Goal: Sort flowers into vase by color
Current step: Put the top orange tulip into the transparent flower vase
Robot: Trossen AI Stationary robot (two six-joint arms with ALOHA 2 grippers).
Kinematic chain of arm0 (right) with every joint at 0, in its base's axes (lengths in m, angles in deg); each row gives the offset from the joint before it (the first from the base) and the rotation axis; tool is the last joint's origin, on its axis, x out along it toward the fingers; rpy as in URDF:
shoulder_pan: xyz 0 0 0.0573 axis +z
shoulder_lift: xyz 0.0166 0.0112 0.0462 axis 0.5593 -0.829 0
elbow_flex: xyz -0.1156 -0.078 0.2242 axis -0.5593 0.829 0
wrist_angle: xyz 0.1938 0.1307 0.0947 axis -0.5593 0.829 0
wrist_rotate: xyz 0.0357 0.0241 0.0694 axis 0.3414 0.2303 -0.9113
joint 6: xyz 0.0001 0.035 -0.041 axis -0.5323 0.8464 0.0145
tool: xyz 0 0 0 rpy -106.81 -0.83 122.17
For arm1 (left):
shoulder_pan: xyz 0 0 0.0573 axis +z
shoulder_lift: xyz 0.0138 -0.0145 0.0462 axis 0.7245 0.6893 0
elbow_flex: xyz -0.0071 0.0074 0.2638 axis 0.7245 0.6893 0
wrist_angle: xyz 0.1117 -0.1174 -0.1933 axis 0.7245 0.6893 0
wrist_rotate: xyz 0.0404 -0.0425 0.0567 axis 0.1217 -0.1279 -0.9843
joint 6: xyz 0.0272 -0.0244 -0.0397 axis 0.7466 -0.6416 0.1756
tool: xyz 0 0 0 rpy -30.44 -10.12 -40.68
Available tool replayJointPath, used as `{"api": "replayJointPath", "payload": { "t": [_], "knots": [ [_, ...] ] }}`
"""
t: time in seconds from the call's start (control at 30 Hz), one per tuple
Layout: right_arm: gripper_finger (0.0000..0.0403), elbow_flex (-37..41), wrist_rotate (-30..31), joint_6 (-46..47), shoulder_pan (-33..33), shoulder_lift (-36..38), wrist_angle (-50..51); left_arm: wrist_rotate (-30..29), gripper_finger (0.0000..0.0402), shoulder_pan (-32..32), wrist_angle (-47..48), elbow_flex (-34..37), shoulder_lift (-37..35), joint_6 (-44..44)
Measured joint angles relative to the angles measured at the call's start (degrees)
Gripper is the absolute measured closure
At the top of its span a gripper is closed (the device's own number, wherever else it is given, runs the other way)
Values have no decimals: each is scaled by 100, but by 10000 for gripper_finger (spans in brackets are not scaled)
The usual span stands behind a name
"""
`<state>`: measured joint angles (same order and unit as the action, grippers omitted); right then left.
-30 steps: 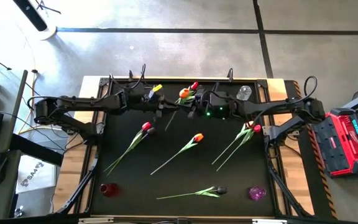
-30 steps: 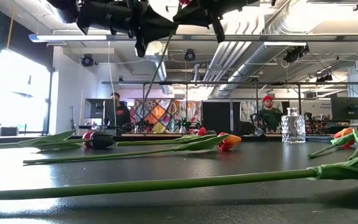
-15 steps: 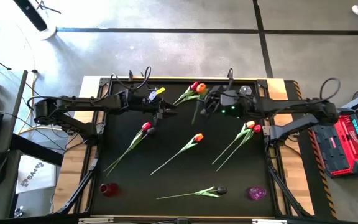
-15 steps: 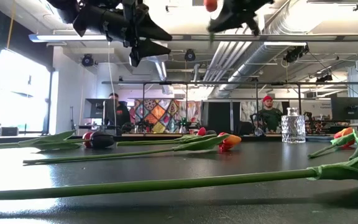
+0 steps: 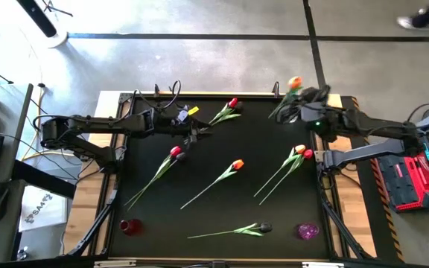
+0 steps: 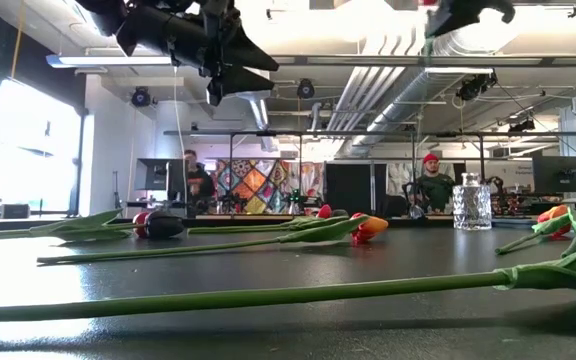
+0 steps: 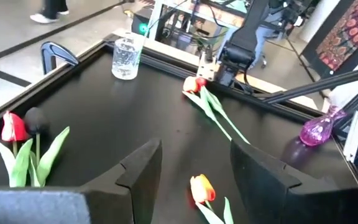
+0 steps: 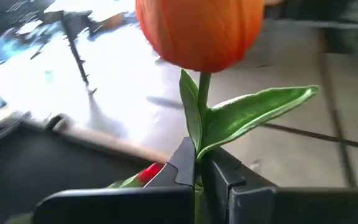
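My right gripper [image 5: 298,103] is high over the table's far right corner, shut on an orange tulip whose head [image 5: 295,83] points past the far edge. In the right wrist view the head [image 8: 199,28] and a leaf [image 8: 260,109] stand past the fingers. My left gripper [image 5: 202,132] hangs open and empty above the far middle of the table [image 7: 194,163]. Other tulips lie flat on the table: a red and dark pair [image 5: 176,152], an orange one [image 5: 237,164], an orange and red pair [image 5: 302,152], a dark one [image 5: 263,228] and a second red and dark pair. My right gripper pinches the orange tulip's thin green stem [image 8: 196,163] between its two fingers, a short way below the head and beside the base of the leaf. The flower is lifted clear of the table. The rest of the stem [image 5: 278,112] trails back toward the table's middle.
A clear glass vase [image 7: 126,56] stands at the far right edge, hidden by the right arm in the high view. A red vase [image 5: 130,226] is at the near left corner, a purple vase [image 5: 307,231] at the near right. People show in the room behind [image 6: 430,185].
My right gripper has carried the orange tulip from the far middle of the table toward the far right corner and upward, nearly out of the low view. The flower's head has swung toward the far edge. My left gripper has stayed over the far middle.
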<state>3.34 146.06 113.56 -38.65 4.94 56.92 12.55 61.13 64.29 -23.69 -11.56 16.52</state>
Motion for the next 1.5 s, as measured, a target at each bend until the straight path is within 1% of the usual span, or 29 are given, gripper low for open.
{"api": "replayJointPath", "payload": {
  "t": [0.07,0.13,0.23,0.33,0.43,0.67,0.8,1.03,1.17,1.33,1.5],
  "knots": [
    [403,-1,365,-20,-151,100,115,-39,222,0,-2,0,0,-56],
    [403,-1,654,-44,-349,122,309,-202,222,-3,-2,0,0,-216],
    [403,1,727,-1,-748,104,578,-343,222,-5,-2,0,0,-369],
    [403,2,569,4,-1138,75,646,-327,222,-11,0,0,0,-463],
    [403,2,289,1,-1450,67,640,-305,222,-14,29,0,0,-501],
    [403,2,149,-287,-1944,71,609,-307,222,-14,137,2,0,-498],
    [403,3,-140,-289,-2206,62,595,-350,222,-14,146,2,0,-496],
    [395,23,-570,106,-2605,-199,561,-440,222,-11,144,2,0,-496],
    [362,26,-926,304,-2832,-421,612,-454,222,-11,148,2,0,-494],
    [292,26,-1432,750,-3137,-682,989,-484,222,-11,249,4,0,-494],
    [228,-4,-1857,970,-3320,-716,1188,-484,222,-11,386,4,0,-494]
  ]
}}
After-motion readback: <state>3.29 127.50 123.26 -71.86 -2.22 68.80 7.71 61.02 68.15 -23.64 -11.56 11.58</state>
